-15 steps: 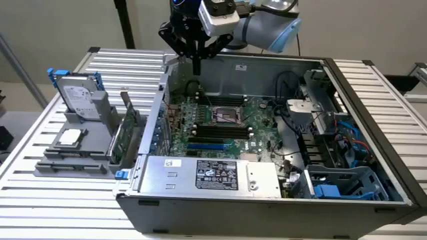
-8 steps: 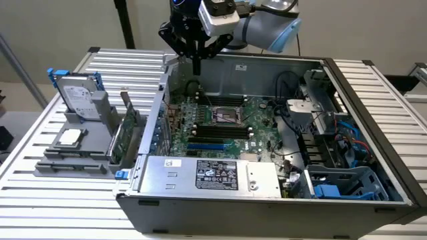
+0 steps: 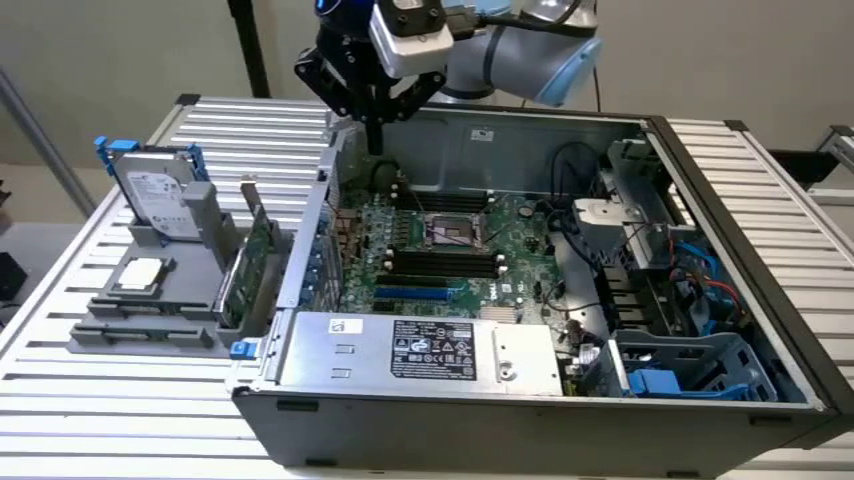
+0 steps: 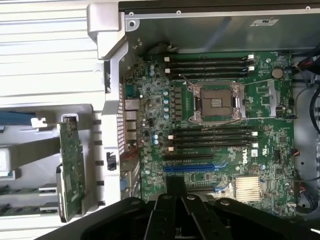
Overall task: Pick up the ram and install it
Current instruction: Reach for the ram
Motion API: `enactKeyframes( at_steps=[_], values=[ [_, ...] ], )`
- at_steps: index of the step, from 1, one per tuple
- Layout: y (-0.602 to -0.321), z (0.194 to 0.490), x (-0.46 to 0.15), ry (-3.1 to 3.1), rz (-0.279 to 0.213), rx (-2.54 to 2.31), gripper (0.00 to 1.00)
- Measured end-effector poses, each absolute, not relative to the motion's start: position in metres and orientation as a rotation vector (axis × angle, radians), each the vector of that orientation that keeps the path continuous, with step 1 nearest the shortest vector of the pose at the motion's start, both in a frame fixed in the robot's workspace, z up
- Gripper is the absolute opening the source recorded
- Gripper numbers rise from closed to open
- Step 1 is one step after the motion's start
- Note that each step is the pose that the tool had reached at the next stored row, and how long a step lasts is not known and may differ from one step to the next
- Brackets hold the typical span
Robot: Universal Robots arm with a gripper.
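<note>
- While the pincer [image 3: 378,138] hangs above the open computer case [image 3: 534,435], its fingers look pressed together, gripping nothing.
- The ram [image 3: 144,305] lies in a grey holder [image 3: 134,345] on the counter [image 3: 80,425], outside the case, just past the upright expansion card [image 3: 250,265].

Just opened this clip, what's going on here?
A single robot arm's gripper hovers over the rear edge of an open computer case, above the motherboard. The long black memory slots look empty, so no ram is installed yet. Green boards stand in a gray holder beside the case, on the exterior view's left, apart from the gripper.
</note>
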State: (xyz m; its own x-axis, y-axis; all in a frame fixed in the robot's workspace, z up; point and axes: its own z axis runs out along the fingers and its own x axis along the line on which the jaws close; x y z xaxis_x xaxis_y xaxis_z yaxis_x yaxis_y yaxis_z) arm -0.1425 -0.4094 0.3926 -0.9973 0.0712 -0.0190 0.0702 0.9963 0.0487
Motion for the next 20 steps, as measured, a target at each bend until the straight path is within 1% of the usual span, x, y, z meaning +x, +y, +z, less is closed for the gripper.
enactKeyframes(
  at_steps=[20],
  values=[
    [-0.446,0.39,-0.233,3.118,0.075,0.11,0.0]
  ],
)
